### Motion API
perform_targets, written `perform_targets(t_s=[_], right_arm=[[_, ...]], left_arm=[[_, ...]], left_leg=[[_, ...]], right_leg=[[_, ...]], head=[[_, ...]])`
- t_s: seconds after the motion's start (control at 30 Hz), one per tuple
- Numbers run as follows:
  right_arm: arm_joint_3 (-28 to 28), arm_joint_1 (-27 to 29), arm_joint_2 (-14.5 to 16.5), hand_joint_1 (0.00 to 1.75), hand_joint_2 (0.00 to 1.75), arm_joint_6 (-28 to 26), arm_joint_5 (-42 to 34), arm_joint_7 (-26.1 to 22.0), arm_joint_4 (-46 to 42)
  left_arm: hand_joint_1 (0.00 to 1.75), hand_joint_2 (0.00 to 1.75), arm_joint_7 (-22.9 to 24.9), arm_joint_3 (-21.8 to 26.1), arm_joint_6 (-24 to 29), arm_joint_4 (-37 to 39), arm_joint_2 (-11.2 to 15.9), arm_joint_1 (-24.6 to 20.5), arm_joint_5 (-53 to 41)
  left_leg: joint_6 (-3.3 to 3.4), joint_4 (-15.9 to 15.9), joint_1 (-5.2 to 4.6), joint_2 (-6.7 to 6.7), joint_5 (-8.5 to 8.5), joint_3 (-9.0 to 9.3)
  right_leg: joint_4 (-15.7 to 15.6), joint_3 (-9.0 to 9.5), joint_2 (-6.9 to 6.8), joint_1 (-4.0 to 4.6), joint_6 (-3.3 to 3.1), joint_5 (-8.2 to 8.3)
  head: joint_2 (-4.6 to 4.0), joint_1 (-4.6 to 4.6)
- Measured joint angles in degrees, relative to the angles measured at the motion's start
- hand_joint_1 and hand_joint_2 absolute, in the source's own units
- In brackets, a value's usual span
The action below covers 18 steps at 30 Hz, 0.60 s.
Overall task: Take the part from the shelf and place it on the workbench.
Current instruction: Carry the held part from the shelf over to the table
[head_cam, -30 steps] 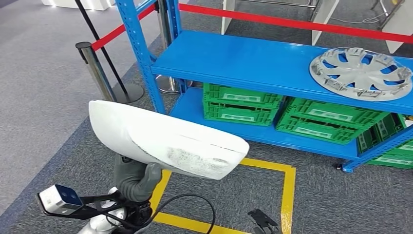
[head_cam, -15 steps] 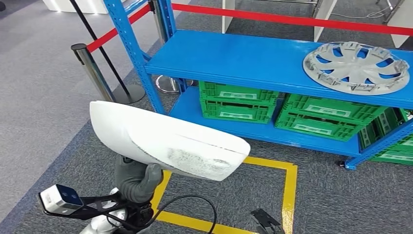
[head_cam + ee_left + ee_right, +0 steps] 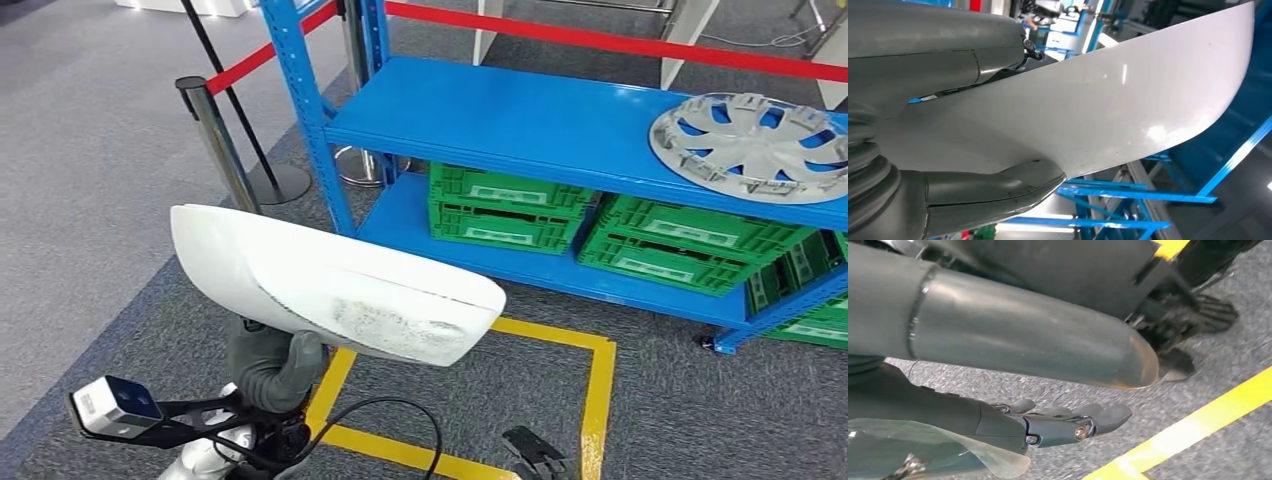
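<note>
Grey carpet (image 3: 90, 150) covers the floor, marked with a yellow taped rectangle (image 3: 596, 385) in front of a blue steel shelf (image 3: 540, 110). On the shelf's upper board, towards its right end, a silver wheel cover (image 3: 755, 145) lies flat. Below it, on the lower board, green plastic crates (image 3: 505, 208) stand side by side along the front edge. A red barrier belt (image 3: 620, 45) runs behind the shelf, and a second red belt runs from the shelf's left upright towards a chrome stanchion post (image 3: 215, 140), whose round base sits on the carpet just left of that upright.

The part (image 3: 330, 285), a long white curved shell with a scuffed patch near its right end, is off the shelf and held in the air over the carpet, between the robot and the shelf's left front corner, its right end above the far edge of the yellow rectangle. The left hand (image 3: 272, 365) grips it from beneath; the left wrist view shows the thick grey thumb (image 3: 993, 187) pressed on one face of the part and the hand's fingers (image 3: 938, 55) on the other.

The right hand (image 3: 1058, 422) hangs low above the carpet near a yellow line, its fingers stretched out and holding nothing.
</note>
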Motion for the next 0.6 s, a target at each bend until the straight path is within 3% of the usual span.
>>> perform_targets(t_s=[0.03,0.1,0.13,0.17,0.2,0.23,0.3,0.37,0.4,0.47,0.53,0.6], right_arm=[[0.1,-0.2,0.0,0.00,0.00,0.1,0.0,0.1,0.0],[0.1,-0.3,0.0,0.00,0.00,0.2,0.1,0.3,0.0],[0.1,-0.3,0.0,0.00,0.00,0.4,0.1,0.4,0.0],[0.2,-0.2,0.0,0.00,0.00,0.5,0.1,0.5,0.0],[0.2,-0.2,0.0,0.00,0.00,0.6,0.1,0.5,0.0],[0.2,-0.2,0.0,0.00,0.00,0.8,0.1,0.6,0.0],[0.2,-0.3,0.0,0.00,0.00,1.0,0.1,0.6,0.0],[0.2,-0.4,0.0,0.00,0.00,1.3,0.1,0.6,0.0],[0.2,-0.4,0.1,0.00,0.00,1.4,0.2,0.7,0.0],[0.2,-0.5,0.3,0.00,0.00,1.6,0.2,0.8,0.0],[0.3,-0.6,0.5,0.00,0.00,1.7,0.3,0.8,0.0],[0.3,-0.7,0.5,0.00,0.00,1.8,0.3,0.8,0.0]], left_arm=[[1.75,1.75,0.0,0.0,0.0,0.0,-0.1,0.0,0.0],[1.75,1.75,0.0,0.1,0.0,0.0,-0.3,0.0,0.0],[1.75,1.75,0.0,0.1,0.0,0.0,-0.3,0.1,0.0],[1.75,1.75,0.0,0.1,0.0,0.1,-0.3,0.1,0.0],[1.75,1.75,0.0,0.1,-0.1,0.1,-0.3,0.1,0.0],[1.75,1.75,0.0,0.2,-0.1,0.1,-0.3,0.1,0.0],[1.75,1.75,0.0,0.2,-0.3,0.1,-0.3,0.0,0.0],[1.75,1.75,0.0,0.2,-0.5,0.1,-0.3,-0.1,0.0],[1.75,1.75,0.0,0.2,-0.6,0.2,-0.3,-0.2,0.1],[1.75,1.75,0.0,0.2,-0.6,0.2,-0.4,-0.2,0.1],[1.75,1.75,0.0,0.2,-0.7,0.2,-0.4,-0.3,0.1],[1.75,1.75,0.0,0.2,-0.7,0.2,-0.3,-0.4,0.1]], left_leg=[[0.26,-0.2,0.13,-0.32,0.26,-0.01],[0.57,-0.2,0.02,-1.02,0.45,-0.25],[0.63,-0.2,-0.04,-1.44,0.49,-0.33],[0.65,-0.1,-0.08,-1.93,0.52,-0.37],[0.66,-0.1,-0.09,-2.49,0.53,-0.38],[0.62,0.1,-0.09,-3.11,0.51,-0.38],[0.36,0.5,-0.12,-4.32,0.38,-0.62],[-0.25,1.0,0.02,-5.49,0.45,-1.31],[-0.63,1.2,0.11,-6.12,0.62,-1.67],[-1.30,1.3,0.23,-6.81,0.71,-2.08],[-2.02,4.5,0.14,-4.58,-1.24,-3.59],[-2.80,11.7,0.43,-1.59,-4.75,-7.03]], right_leg=[[2.3,-1.07,0.48,-0.03,0.16,-1.48],[9.7,-4.40,1.22,-0.02,0.32,-5.11],[13.0,-5.91,1.32,-0.02,0.39,-6.17],[14.5,-6.59,1.36,-0.01,0.45,-6.15],[13.6,-6.18,1.42,-0.03,0.47,-5.01],[10.8,-4.78,1.67,-0.07,0.42,-3.07],[3.3,-0.96,4.05,-0.34,0.19,0.06],[-0.6,1.11,6.26,-0.54,-0.04,0.61],[-0.9,1.36,6.32,-0.51,-0.13,0.51],[-1.2,1.48,4.98,-0.60,-0.51,0.66],[-1.6,1.78,3.29,-0.85,-1.11,0.78],[-1.7,1.92,1.46,-0.84,-1.52,0.64]], head=[[0.00,0.08],[0.00,0.15],[0.00,0.15],[0.00,0.14],[0.00,0.15],[0.00,0.15],[0.00,0.14],[0.00,0.11],[0.00,0.09],[0.00,0.07],[0.00,-0.32],[0.00,-0.70]])
